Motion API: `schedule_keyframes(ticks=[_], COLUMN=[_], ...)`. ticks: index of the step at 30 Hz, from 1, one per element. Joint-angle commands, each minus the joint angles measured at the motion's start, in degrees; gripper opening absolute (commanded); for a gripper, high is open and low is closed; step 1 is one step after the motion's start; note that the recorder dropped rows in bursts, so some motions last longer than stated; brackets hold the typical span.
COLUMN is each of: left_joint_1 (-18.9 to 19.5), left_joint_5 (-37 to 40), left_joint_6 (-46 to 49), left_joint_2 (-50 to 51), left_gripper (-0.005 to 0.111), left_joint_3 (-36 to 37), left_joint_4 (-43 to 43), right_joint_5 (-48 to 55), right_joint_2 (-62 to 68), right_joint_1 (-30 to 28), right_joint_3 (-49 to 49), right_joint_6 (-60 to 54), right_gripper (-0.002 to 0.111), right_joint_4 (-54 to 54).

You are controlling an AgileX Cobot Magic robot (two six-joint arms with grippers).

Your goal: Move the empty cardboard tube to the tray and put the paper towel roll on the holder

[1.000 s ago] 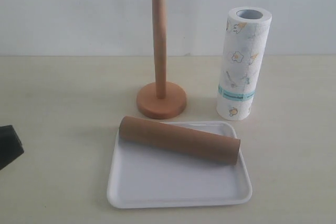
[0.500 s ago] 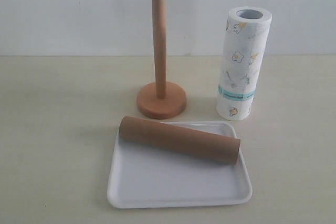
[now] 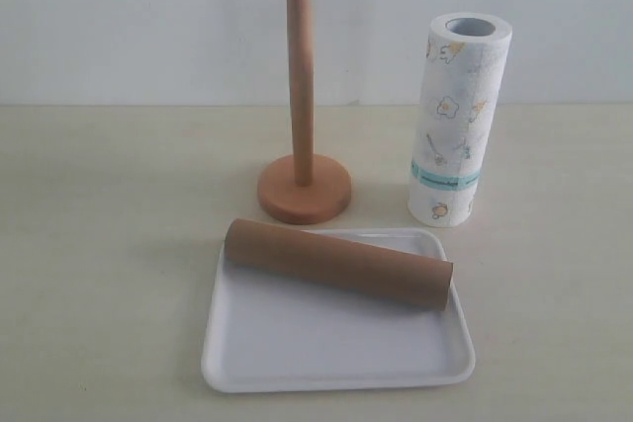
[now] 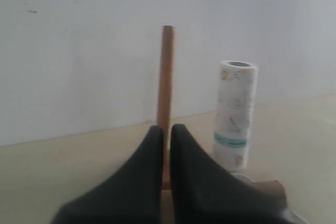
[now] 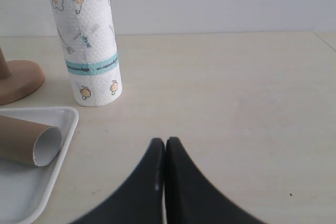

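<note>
Exterior view: open table (image 3: 99, 244) lies left of the tray (image 3: 326, 363) and right of the roll (image 3: 458, 121). Holder (image 3: 300, 76) and roll stand upright, with a clear gap between them. The tube (image 3: 338, 264) lies slantwise across the tray's far part, near both.

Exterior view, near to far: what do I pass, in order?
The tray → empty cardboard tube across its far part → holder. The paper towel roll stands about level with the holder, so it is left unranked.
</note>
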Motion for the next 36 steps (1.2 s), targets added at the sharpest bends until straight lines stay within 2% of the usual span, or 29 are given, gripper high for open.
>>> schedule_keyframes(ticks=[1, 5, 10, 12, 19, 24, 30, 33, 36], left_joint_1=[8.6, 12.3, 12.9, 14.7, 25.4, 30.7, 33.7, 33.7, 33.7], left_joint_5=[1.4, 0.7, 0.6, 0.5, 1.7, 2.1, 1.4, 1.4, 5.3], left_joint_6=[-1.3, -1.3, -3.0, -4.4, -4.9, -4.7, -4.5, -6.0, -7.5], left_joint_2=[-1.4, -1.4, -1.7, -1.9, -3.0, -4.6, -5.6, -5.6, -5.6], left_gripper=[0.005, 0.005, 0.005, 0.005, 0.005, 0.005, 0.005, 0.005, 0.005], left_joint_3=[0.0, 0.1, 0.1, 0.2, 1.2, 5.5, 11.3, 11.5, 11.5], left_joint_4=[-0.1, 0.5, -2.0, -3.9, -4.7, -4.3, -4.2, -6.1, -8.8], right_joint_5=[-0.9, -0.9, -0.9, -0.9, -0.9, -0.9, -0.9, -0.9, -0.9], right_joint_2=[-0.3, -0.3, -0.3, -0.3, -0.3, -0.3, -0.3, -0.3, -0.3], right_joint_1=[-0.2, -0.2, -0.2, -0.2, -0.2, -0.2, -0.2, -0.2, -0.2], right_joint_3=[0.0, 0.0, 0.0, 0.0, 0.0, 0.0, 0.0, 0.0, 0.0], right_joint_6=[-0.2, -0.2, -0.2, -0.2, -0.2, -0.2, -0.2, -0.2, -0.2], right_gripper=[0.000, 0.000, 0.000, 0.000, 0.000, 0.000, 0.000, 0.000, 0.000], right_joint_4=[0.1, 0.1, 0.1, 0.1, 0.1, -0.3, -0.3, -0.3, -0.1])
